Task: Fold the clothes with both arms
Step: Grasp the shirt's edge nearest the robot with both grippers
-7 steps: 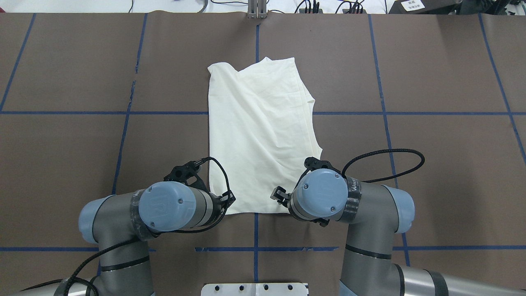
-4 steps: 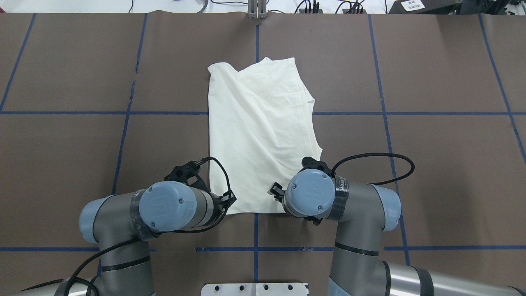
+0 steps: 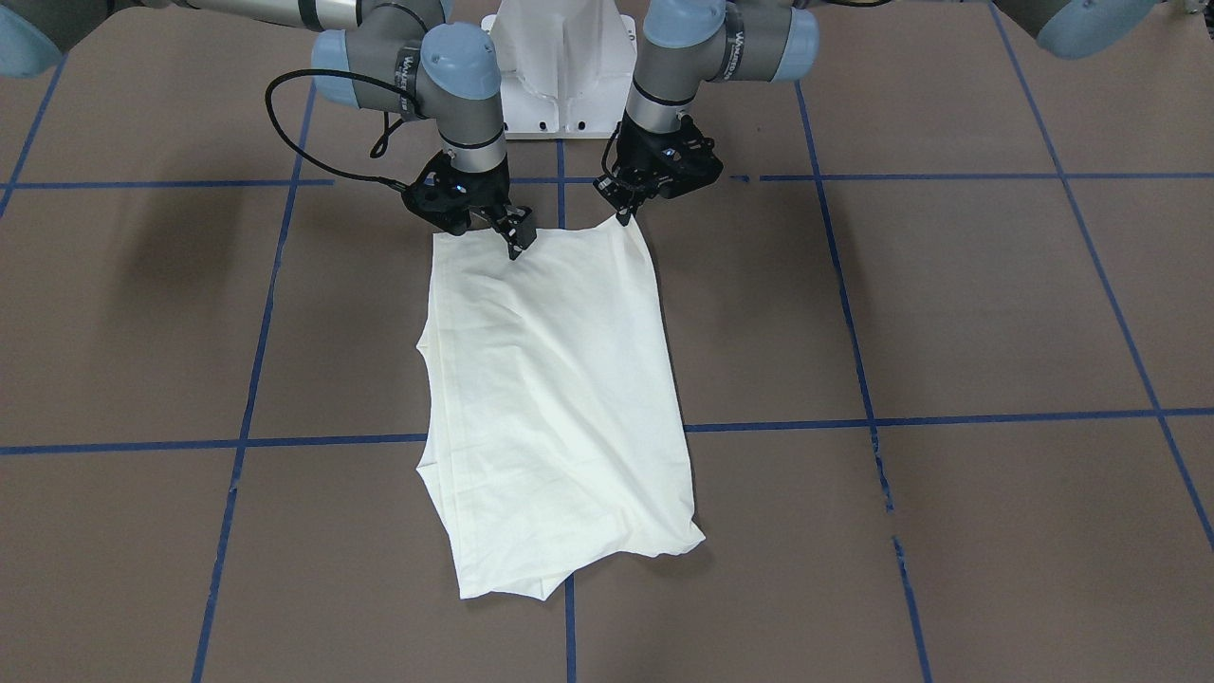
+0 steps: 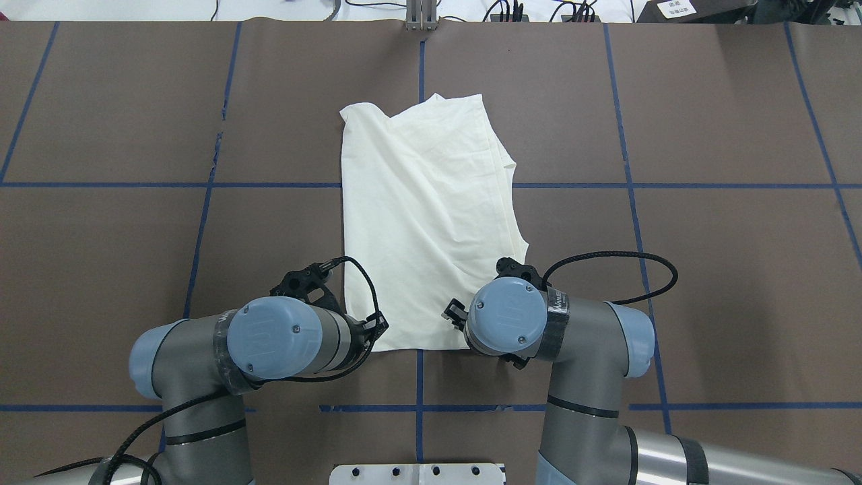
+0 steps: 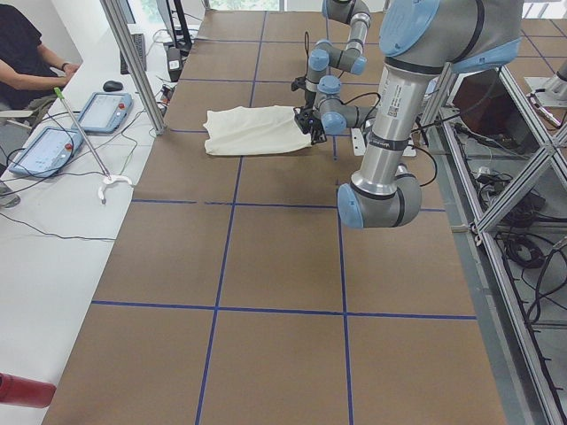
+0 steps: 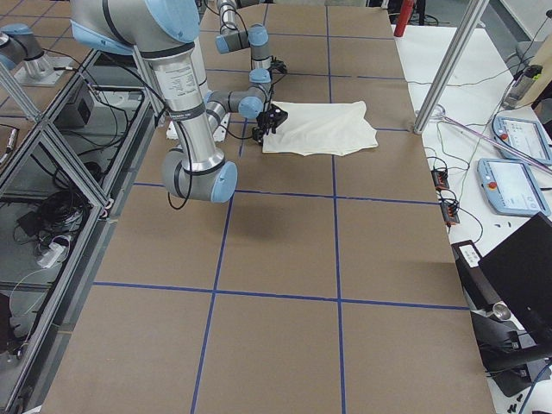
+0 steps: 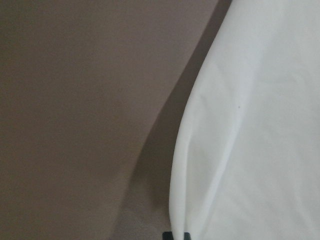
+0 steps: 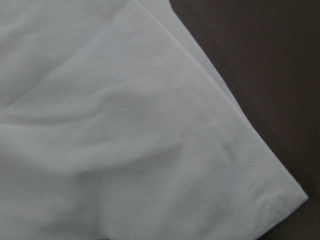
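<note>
- The cream T-shirt point(image 3: 555, 408) lies flat on the brown counter point(image 3: 948, 313), folded into a long narrow panel with its plain side up. It is laid across a blue tape line point(image 3: 948, 417), roughly on the counter's centre line.
- The left tool point(image 3: 623, 216) is set at the corner of the hem nearest the robot. The cloth is drawn up into a small peak at the fingertips, so this tool is recorded as pinching that corner.
- The right tool point(image 3: 517, 245) is lowered onto the same near hem, just inside the opposite corner. Its fingers are spread.
- In the overhead view both tools are largely hidden beneath the wrist joints of the left arm point(image 4: 273, 337) and the right arm point(image 4: 508, 316). Only black fittings are seen at the cloth's edge.
- A black cable point(image 4: 609, 259) is looped out from the right wrist over bare counter, clear of the T-shirt.
- Both wrist views are filled by cloth and counter at close range. In the right one a stitched hem corner is shown.
- The white pedestal base point(image 3: 564, 66) is located behind the near hem, apart from it.
- Beyond the shirt's far end a white side counter point(image 5: 53, 221) is noted, carrying control pendants point(image 5: 44, 150), with a person point(image 5: 27, 53) seated at it, well apart from the T-shirt.
</note>
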`<action>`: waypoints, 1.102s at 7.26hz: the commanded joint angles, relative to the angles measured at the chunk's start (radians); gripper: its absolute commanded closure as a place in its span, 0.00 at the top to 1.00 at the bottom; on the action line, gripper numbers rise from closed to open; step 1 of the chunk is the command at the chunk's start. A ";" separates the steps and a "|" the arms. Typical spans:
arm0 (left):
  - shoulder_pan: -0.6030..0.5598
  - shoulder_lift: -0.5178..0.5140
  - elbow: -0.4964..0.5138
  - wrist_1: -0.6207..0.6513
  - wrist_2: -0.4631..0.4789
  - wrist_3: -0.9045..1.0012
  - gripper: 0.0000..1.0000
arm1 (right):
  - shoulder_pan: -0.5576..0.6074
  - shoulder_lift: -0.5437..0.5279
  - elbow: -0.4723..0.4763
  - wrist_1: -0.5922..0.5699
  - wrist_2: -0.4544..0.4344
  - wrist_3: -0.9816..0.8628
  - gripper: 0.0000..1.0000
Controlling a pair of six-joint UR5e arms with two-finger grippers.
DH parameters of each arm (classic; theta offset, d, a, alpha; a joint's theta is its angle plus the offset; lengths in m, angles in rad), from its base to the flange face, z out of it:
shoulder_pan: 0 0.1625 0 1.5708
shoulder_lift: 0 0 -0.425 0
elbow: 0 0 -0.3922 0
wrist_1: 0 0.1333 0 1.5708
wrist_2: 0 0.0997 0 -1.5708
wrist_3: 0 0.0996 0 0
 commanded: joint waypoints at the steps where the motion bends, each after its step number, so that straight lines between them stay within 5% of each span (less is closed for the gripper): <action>1: 0.000 0.001 0.001 0.000 0.000 0.000 0.00 | 0.000 0.000 0.004 -0.001 0.003 -0.001 0.38; 4: 0.000 0.003 0.001 0.000 0.000 0.002 0.00 | 0.006 0.004 0.035 -0.003 0.007 -0.001 0.12; 8: 0.000 0.001 0.004 -0.006 -0.003 0.002 0.00 | 0.012 0.007 0.029 -0.001 0.008 -0.001 0.07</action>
